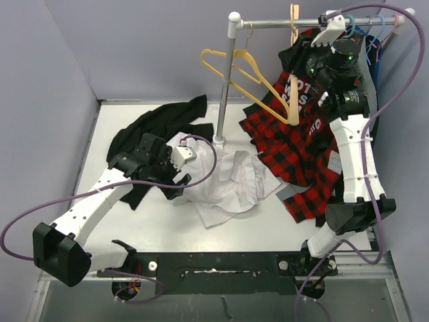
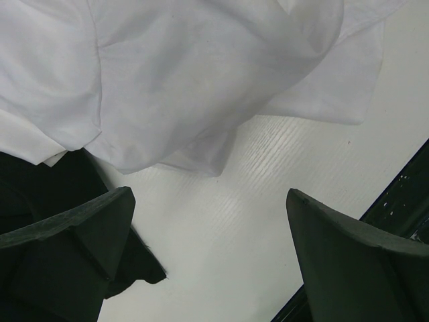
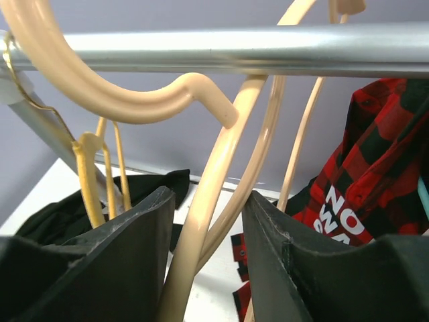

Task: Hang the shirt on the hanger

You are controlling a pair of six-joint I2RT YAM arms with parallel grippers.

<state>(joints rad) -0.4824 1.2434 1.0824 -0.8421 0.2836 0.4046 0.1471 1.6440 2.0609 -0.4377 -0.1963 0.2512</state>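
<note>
- The left pincer (image 2: 209, 201) gapes wide and holds nothing. It hangs low over the worktop (image 2: 221, 228), just beside the edge of the shirt (image 2: 201, 67).
- The shirt lies crumpled on the worktop at the foot of the rack pole, partly over the black garment (image 1: 154, 124).
- The right pincer (image 3: 208, 201) is up at the rail (image 3: 301, 47), narrowed onto the hanger (image 3: 100, 94). The hanger's neck runs between the 2 fingers and its hook sits over the rail.
- The plaid shirt (image 3: 382, 147) hangs just right of the hanger.

White letters "NO" over a cut-off "SWA" stand on red fabric (image 3: 333, 213) beside the red-and-black plaid shirt (image 3: 385, 141).
</note>
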